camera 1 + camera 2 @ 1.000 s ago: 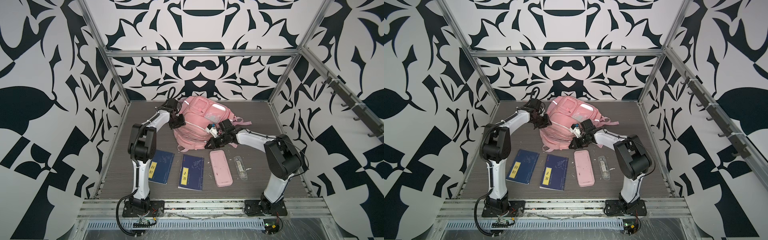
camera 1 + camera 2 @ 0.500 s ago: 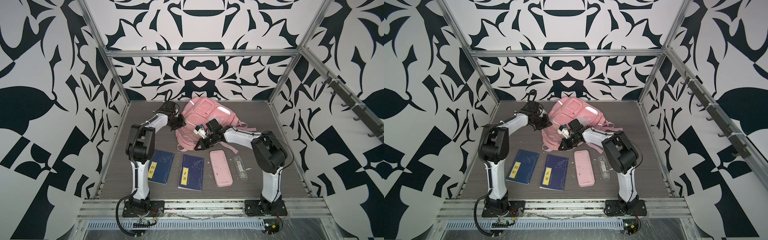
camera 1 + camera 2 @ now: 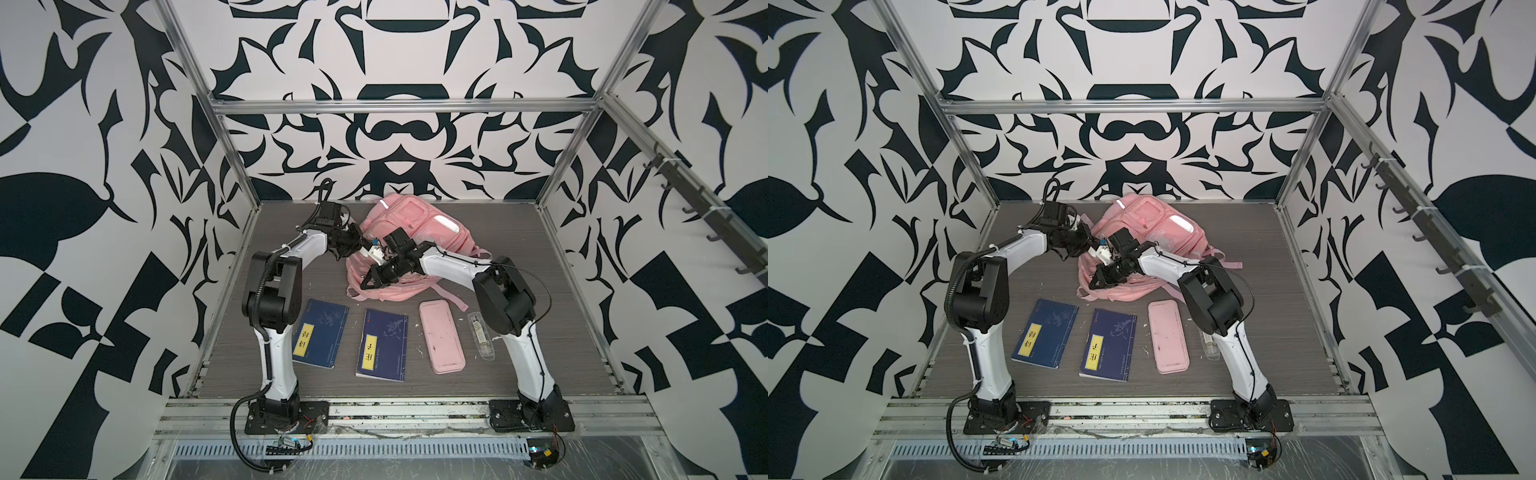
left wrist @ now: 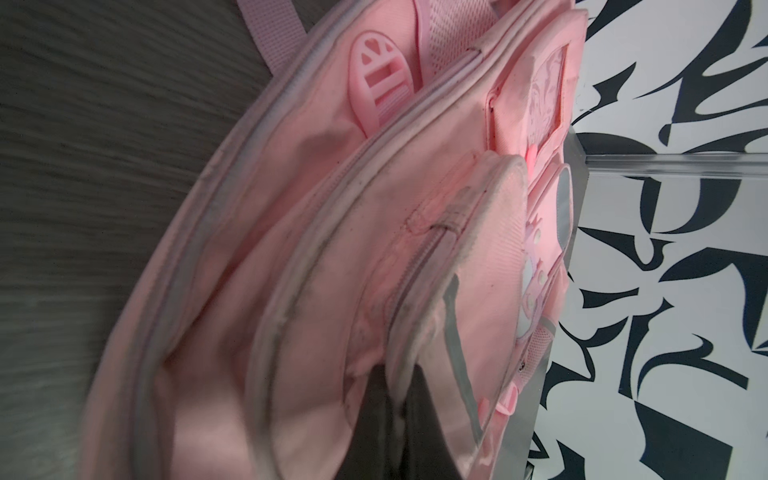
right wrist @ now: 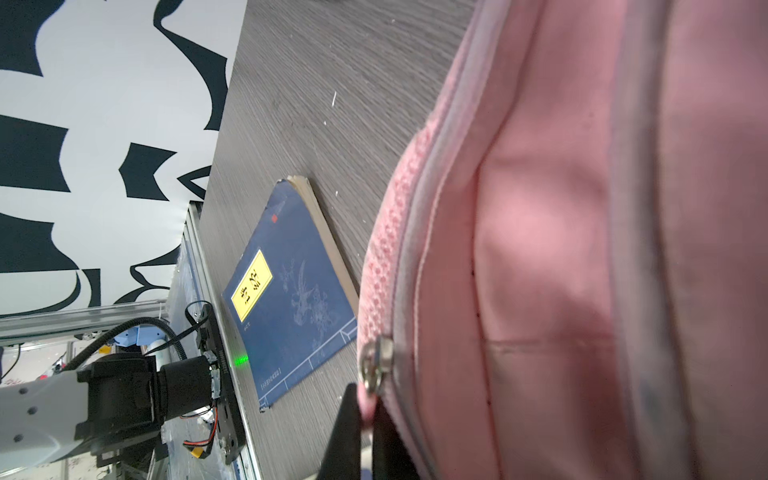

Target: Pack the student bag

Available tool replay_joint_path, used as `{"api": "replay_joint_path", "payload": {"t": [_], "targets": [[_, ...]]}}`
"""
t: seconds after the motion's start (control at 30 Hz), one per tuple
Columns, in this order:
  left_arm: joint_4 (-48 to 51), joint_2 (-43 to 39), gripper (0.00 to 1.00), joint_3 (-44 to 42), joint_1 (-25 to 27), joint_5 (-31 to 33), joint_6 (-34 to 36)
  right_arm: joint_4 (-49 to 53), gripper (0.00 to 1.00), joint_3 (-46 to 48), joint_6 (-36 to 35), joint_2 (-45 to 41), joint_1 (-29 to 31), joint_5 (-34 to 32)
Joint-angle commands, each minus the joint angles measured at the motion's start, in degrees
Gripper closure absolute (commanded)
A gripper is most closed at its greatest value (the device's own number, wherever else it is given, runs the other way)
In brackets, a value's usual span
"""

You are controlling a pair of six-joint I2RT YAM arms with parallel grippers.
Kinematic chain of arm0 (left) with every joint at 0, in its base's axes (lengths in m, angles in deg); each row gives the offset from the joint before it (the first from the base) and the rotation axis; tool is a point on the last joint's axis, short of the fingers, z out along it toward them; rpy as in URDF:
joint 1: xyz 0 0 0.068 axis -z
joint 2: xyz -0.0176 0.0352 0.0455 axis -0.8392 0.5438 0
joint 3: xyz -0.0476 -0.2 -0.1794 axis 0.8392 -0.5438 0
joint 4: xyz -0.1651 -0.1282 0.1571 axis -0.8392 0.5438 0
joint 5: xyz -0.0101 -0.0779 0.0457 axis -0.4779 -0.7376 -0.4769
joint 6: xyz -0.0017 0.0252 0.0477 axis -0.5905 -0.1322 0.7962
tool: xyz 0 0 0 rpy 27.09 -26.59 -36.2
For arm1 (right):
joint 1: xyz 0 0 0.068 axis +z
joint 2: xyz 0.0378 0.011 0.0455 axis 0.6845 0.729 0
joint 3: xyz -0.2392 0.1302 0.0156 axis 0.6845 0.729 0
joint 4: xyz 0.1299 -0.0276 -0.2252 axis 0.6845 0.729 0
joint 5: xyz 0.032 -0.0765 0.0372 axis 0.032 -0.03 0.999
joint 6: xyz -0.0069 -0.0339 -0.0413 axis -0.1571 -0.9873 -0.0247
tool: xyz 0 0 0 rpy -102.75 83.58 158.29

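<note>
The pink student bag lies at the back middle of the table in both top views. My left gripper meets the bag's left upper edge. In the left wrist view the left gripper is shut, its dark fingers pinching a grey-edged seam of the bag. My right gripper reaches across to the bag's front left. In the right wrist view this gripper is shut on the pink pull tab under the metal zip slider of the bag.
Two blue books, a flat pink pencil case and a clear slim pouch lie in a row in front of the bag. One blue book and the left arm's base show in the right wrist view.
My left gripper has closed on the bag's edge. My right gripper, still shut, has travelled left along the bag's front, and the bag has shifted and crumpled toward the left.
</note>
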Motion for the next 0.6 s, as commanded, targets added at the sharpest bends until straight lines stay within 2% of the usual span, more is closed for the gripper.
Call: {"api": "replay_joint_path", "payload": {"t": [0.0,0.13,0.27,0.37,0.5,0.57], "targets": [[-2.86,-2.89,1.0,-1.05,-0.5,-1.87,-3.46,-4.69,1.0,-4.46,2.59,0.33,0.93,1.69],[-4.2,-3.86,1.0,-2.71,-1.71,-1.68,-4.41,-6.27,0.74,-0.84,2.16,-2.93,0.87,0.35],[-5.6,-4.82,1.0,-4.31,-2.36,-1.78,-5.08,-6.28,0.55,7.34,1.39,-10.73,0.64,-4.32],[-6.03,-5.42,1.0,-4.85,-2.53,-1.92,-5.29,-6.27,0.46,15.3,3.36,-17.72,0.03,-11.77],[-7.49,-6.27,1.0,-5.94,-2.69,-2.01,-6.31,-2.98,0.41,23.93,5.35,-25.53,-1.7,-20.7],[-8.6,-6.93,1.0,-6.85,-2.67,-1.93,-7.21,-3.65,0.33,29.55,6.53,-30.32,-2.97,-26.11]]}}
